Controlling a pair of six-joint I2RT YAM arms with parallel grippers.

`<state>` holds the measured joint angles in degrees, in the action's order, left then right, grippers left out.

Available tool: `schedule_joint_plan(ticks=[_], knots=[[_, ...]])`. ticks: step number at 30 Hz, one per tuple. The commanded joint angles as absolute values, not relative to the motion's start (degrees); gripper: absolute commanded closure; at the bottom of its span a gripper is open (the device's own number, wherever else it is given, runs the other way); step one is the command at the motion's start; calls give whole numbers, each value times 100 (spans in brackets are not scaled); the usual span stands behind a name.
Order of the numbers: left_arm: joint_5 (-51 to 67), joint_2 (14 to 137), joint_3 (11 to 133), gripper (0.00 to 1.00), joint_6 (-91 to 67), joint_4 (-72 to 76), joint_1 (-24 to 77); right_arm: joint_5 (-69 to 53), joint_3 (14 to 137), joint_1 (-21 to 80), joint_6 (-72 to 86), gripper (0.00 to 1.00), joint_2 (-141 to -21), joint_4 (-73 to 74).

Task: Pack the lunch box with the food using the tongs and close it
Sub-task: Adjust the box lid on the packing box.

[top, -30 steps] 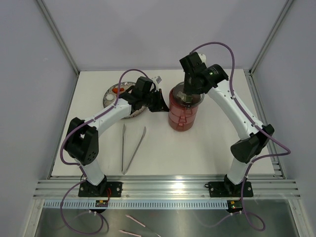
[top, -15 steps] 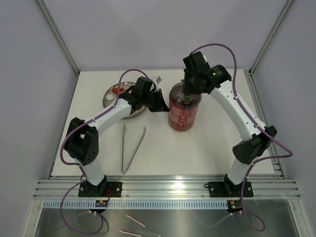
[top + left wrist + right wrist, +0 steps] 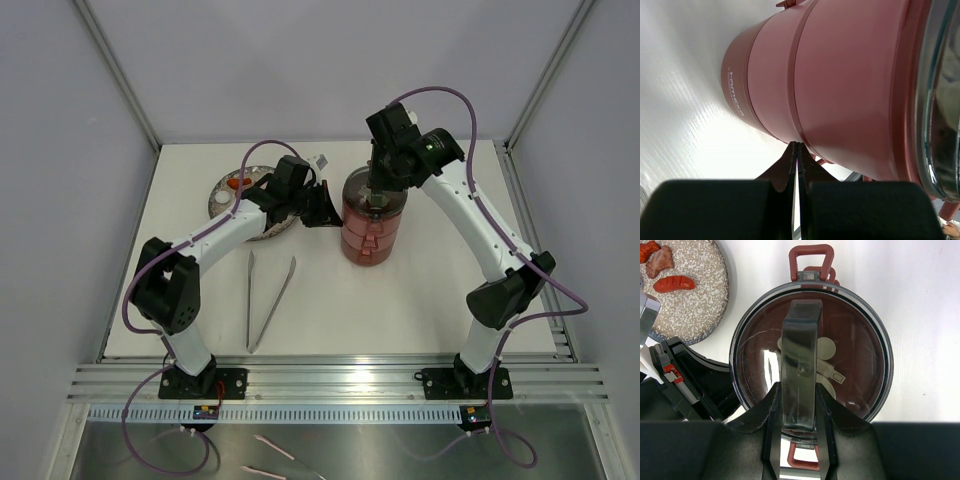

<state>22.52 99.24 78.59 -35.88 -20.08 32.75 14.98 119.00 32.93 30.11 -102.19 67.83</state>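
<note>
Lunch box (image 3: 368,235): you have it standing mid-table (image 3: 420,300), the red tiers stacked one on another. It carries a clear round lid (image 3: 855,355) with red loop handles showing at its rim.

Lid handle (image 3: 801,360): a clear upright bar across the lid's middle. Your right gripper (image 3: 799,405) comes down from above, one finger on each side of the bar. The fingers sit at a narrow spacing, pressed to the bar's flanks.

Left gripper (image 3: 797,150): fingers pinched fully together, holding nothing. The tips sit right at the box's side wall on its left; you cannot tell from these views whether they press on it.

Tongs (image 3: 274,302): flat on the table, near-left of the box and well apart from it. Neither gripper touches them.

Plate (image 3: 222,195): grey speckled, far-left, partly under your left arm. Orange and red food (image 3: 673,283) lies on it.
</note>
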Motion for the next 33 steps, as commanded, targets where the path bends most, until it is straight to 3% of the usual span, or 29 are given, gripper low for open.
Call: schedule_joint_plan(ticks=[1,33], knots=[[2285,9940,7963,100,-3533,-1828,3322,1626,12094,3401,3225,100,-10353,7066],[2259,9861,7884,100,-3533,-1837,3322,1934,11681,3437,3313,100,-10310,7286]])
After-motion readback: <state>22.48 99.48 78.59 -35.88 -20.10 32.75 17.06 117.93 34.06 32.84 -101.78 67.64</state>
